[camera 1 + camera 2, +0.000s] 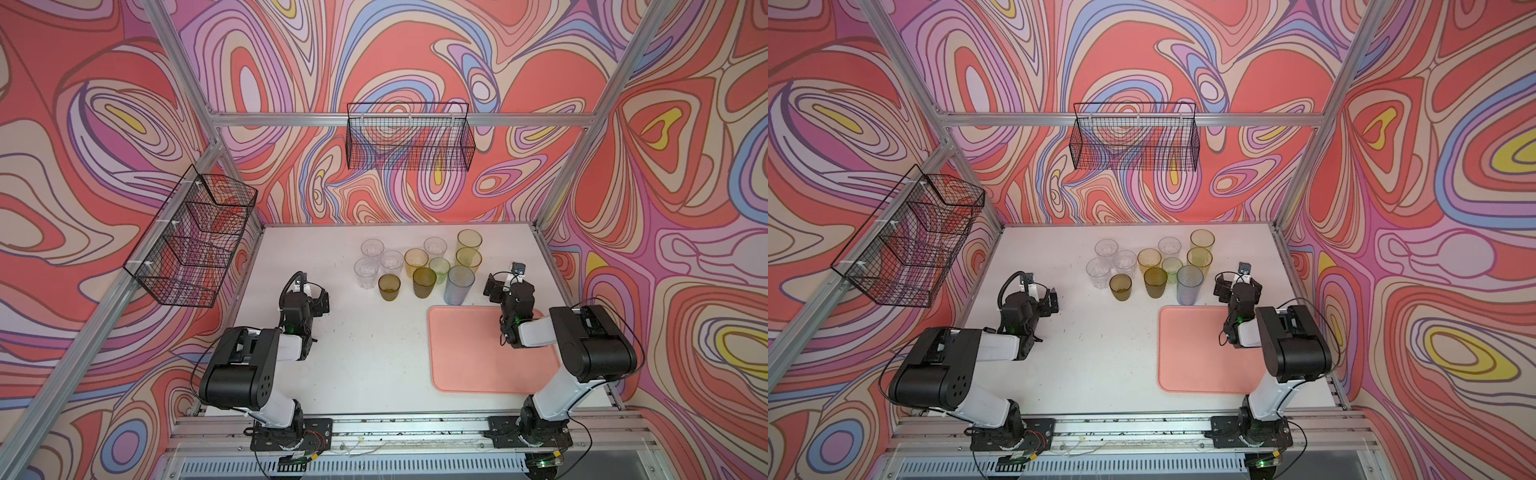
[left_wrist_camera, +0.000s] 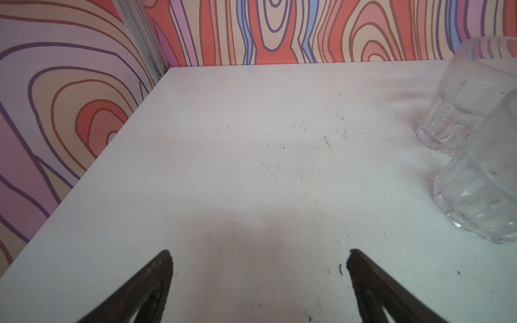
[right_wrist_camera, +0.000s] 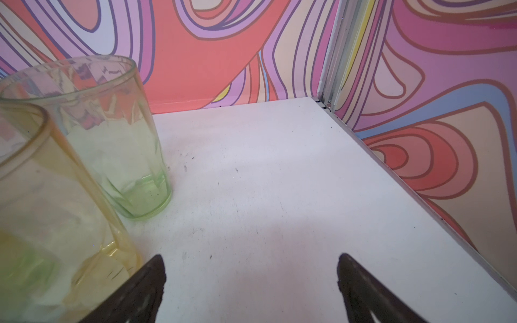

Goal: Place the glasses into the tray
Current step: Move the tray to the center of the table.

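White table (image 1: pixel 365 353): glasses (image 1: pixel 416 257) clustered upright beyond pink tray (image 1: pixel 469 353). Left gripper (image 2: pixel 259 251), right gripper (image 3: pixel 250 255) both spread wide above table.

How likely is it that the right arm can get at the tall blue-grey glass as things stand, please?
Probably yes: the blue-grey glass stands close beside the open right tool, with only bare table between them.
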Available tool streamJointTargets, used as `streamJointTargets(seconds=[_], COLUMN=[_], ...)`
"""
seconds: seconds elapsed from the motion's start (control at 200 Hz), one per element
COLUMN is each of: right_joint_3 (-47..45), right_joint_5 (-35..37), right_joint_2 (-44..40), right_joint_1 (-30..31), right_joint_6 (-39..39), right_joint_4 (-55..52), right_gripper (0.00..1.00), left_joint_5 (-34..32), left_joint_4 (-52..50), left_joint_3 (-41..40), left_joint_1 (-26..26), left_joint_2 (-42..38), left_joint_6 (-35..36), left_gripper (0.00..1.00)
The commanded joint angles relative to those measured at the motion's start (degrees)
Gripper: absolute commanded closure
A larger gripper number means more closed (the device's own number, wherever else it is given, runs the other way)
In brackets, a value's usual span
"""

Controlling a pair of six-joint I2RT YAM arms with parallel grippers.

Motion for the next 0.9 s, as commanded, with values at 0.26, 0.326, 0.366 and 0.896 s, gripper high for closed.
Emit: streamJointTargets(seconds=[0.26,0.326,0.366,0.896], right_joint_3=[-0.73,-0.97,-0.98,18.90], right_joint_5=[6.82,8.32,8.97,0.60], right_joint_2=[-7.18,-8.76,-10.15,-32.65], right_joint_1=[0.52,0.52,0.52,0.52], right_joint_6=[2.17,2.70,2.80,23.88], right_joint_4=[-4.51,-5.43,-6.38,-65.81], right_gripper=[0.02,0.02,0.02,0.02], left_joint_5=[-4.61,-7.18,-9.73,-30.10], left_joint_4=[-17.02,-18.34,-19.29,-73.58], left_joint_3=[4.34,5.06,5.40,23.51], left_joint_1=[-3.73,-6.06,-7.77,-30.83], left_joint_2=[-10.83,-11.72,-12.48,-32.82], left_joint_6=[1.06,2.14,2.72,-21.18], left_gripper=[0.00,0.00,0.00,0.00])
